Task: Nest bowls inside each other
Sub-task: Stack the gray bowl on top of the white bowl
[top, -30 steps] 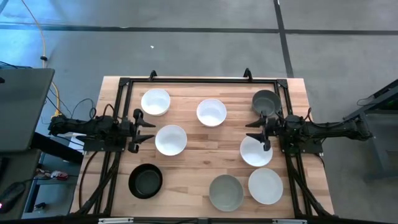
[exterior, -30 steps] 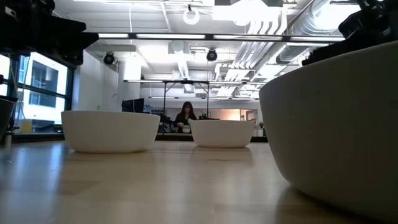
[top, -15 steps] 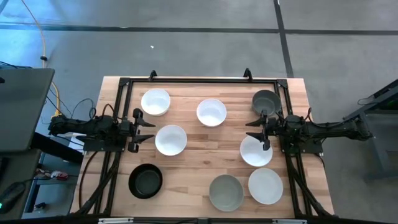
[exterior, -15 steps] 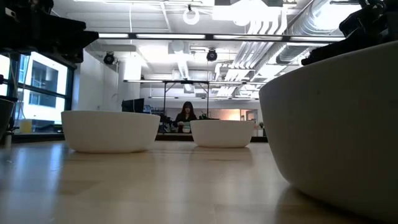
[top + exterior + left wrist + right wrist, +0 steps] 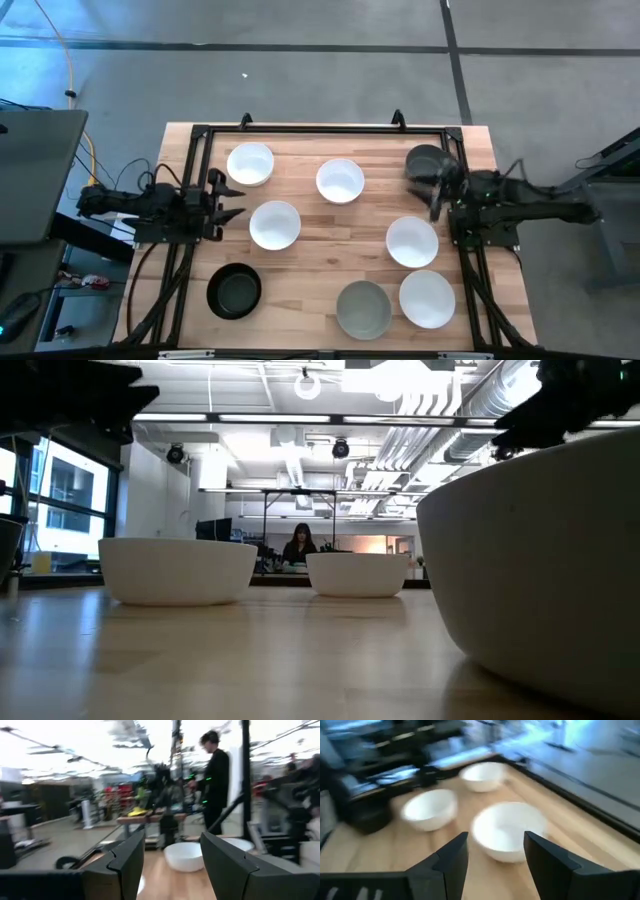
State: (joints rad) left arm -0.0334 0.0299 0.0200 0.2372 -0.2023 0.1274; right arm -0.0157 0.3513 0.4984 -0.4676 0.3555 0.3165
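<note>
The left gripper [image 5: 228, 190] stood open and empty at the table's left edge. From left to right lay a black round bowl [image 5: 234, 291], three smooth white bowls [image 5: 250, 164] [image 5: 275, 225] [image 5: 340, 181], a grey-green bowl [image 5: 363, 308], two white bowls [image 5: 413, 242] [image 5: 428, 299] and a dark grey bowl [image 5: 426, 162]. All were empty and apart. The right gripper [image 5: 436, 191], open and empty, hovered beside the dark grey bowl. The pale wooden table [image 5: 320, 270] stood on grey floor; a person [image 5: 298, 546] sat beyond.

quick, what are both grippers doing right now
Left gripper: open, holding nothing.
Right gripper: open, holding nothing, over the dark grey bowl.
</note>
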